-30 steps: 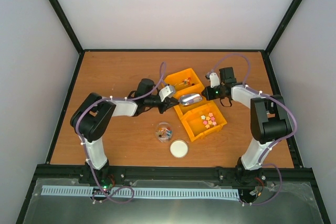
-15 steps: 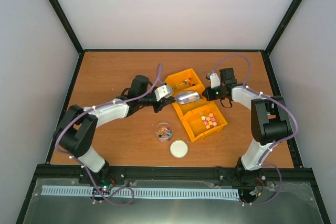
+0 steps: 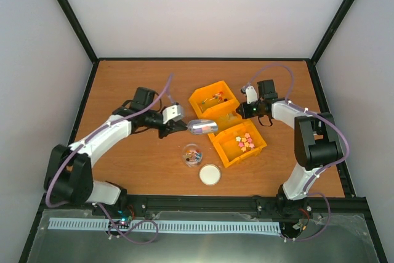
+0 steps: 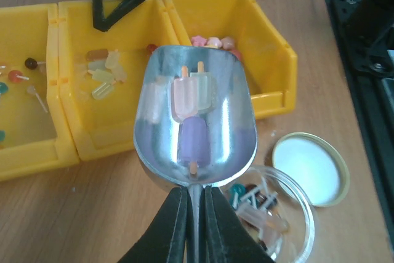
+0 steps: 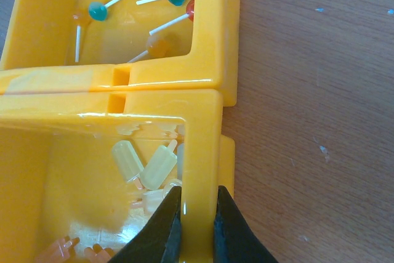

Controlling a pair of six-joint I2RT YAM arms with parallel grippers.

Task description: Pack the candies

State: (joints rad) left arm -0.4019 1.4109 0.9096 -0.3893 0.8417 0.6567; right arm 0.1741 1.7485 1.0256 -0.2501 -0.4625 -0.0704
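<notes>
**Scoopful of candies, between bins and jar**

Load: a few lolly-shaped candies (image 4: 192, 106), pink, pale green and purple, lying in the bowl of the metal scoop (image 4: 237, 133).

Holder: left gripper (image 4: 194, 214), jaws clamped on the scoop's handle at bottom centre of the left wrist view.

Position: mid-frame in the top view, above the table (image 3: 141, 90). It sits just up-frame of the clear jar (image 3: 192, 155); whether it overhangs the mouth cannot be told.

Progress, as judged: the jar is partly filled with mixed sweets. Its lid (image 3: 210, 174) lies off, just below and right of it. More sweets sit in the yellow bins (image 3: 237, 157). Outstanding: tip this load in, probably take further scoops, then fit the lid.

Right gripper (image 5: 196, 210): pinched on a bin wall at bottom centre of its own view, apparently steadying the row.

View notes:
- Left wrist view: the closest look at what the scoop carries; from above it is small but visible.
- Right wrist view: the closest look at the pinch on the wall, and at the ball lollipops in the bin at upper frame.
- Top view: the only one that shows both arms together.
</notes>
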